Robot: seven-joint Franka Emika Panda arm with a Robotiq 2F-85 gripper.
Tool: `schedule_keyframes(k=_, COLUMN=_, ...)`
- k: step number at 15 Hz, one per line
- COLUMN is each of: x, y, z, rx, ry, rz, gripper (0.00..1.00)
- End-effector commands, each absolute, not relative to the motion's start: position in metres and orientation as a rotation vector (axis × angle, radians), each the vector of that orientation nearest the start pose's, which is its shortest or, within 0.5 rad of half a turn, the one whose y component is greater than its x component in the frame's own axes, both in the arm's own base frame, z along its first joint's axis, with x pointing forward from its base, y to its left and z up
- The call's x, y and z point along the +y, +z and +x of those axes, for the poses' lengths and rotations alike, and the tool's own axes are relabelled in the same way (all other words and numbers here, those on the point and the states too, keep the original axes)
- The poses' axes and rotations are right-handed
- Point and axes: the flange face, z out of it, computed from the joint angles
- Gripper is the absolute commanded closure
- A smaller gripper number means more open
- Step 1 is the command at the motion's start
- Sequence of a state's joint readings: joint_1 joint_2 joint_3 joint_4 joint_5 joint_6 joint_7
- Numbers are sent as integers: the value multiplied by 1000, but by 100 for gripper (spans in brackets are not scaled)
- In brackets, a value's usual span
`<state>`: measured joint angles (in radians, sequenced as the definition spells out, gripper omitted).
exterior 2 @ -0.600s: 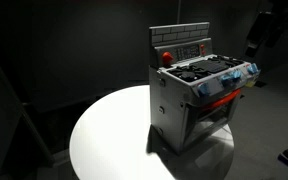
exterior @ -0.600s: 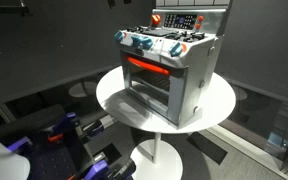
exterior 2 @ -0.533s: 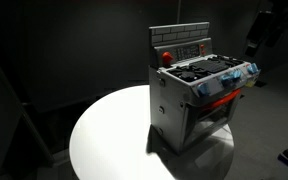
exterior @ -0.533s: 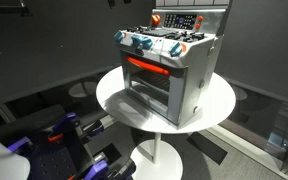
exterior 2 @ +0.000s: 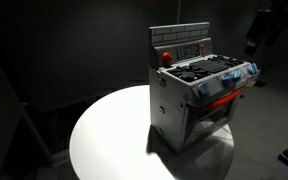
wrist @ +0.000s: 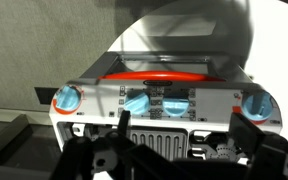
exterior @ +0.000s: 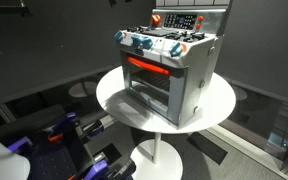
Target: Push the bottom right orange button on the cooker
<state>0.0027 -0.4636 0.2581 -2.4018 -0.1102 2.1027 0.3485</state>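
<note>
The cooker (exterior: 172, 70) is a silver-grey toy stove with a red-orange trimmed oven door, standing on a round white table (exterior: 216, 108). It shows in both exterior views (exterior 2: 197, 95). Its upright back panel (exterior: 189, 20) carries small orange buttons, too small to tell apart. In the wrist view I look down on the cooker's blue knobs (wrist: 137, 102) and dark burner grate (wrist: 156, 140); the back panel is out of that view. My gripper (wrist: 184, 135) hangs above the burners, open and empty, with one dark finger at each side. The dark arm (exterior 2: 261, 30) is off to the cooker's side.
The table (exterior 2: 104, 135) has bare white surface beside the cooker. Dark floor and black backdrop surround it. Purple and black equipment (exterior: 59, 135) lies low beside the table's base.
</note>
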Motion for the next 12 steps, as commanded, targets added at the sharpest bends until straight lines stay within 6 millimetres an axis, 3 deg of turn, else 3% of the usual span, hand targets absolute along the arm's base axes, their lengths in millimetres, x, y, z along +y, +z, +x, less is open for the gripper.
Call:
schedule_keyframes(k=1, x=109, y=513, z=433, rx=140, ry=-420, rz=-3267, gripper=0)
schedule_keyframes(k=6, x=97, y=520, z=472, rx=185, ry=-547, rz=-3231, gripper=0)
schedule_keyframes(k=12, x=62, y=509, z=526, rx=289, ry=-698, rz=-3220, gripper=0)
